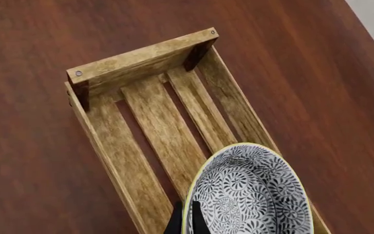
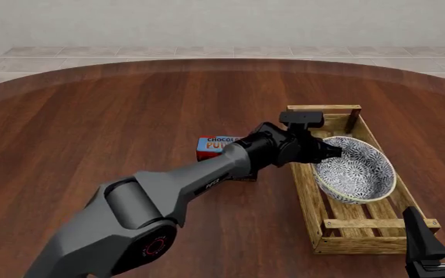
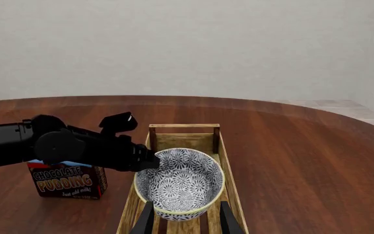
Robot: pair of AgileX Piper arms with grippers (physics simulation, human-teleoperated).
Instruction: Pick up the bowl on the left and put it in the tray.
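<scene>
1. A dark wooden table (image 2: 114,116) stands before a plain pale wall.
2. The left gripper (image 2: 332,152) is clamped on the rim of the bowl (image 2: 356,168), one finger inside and one outside, so the bowl hangs tilted.
3. Just below it lies the tray (image 2: 307,191); the bowl sits over the slats, apparently ready for release.
4. Behind the wrist stands the pudding box (image 2: 215,146).
5. The right gripper (image 3: 184,218) waits nearby, fingers apart.

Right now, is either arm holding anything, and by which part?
The left gripper holds the bowl by its rim, one finger inside and one outside, over the tray. The right gripper is open and holds nothing.
</scene>
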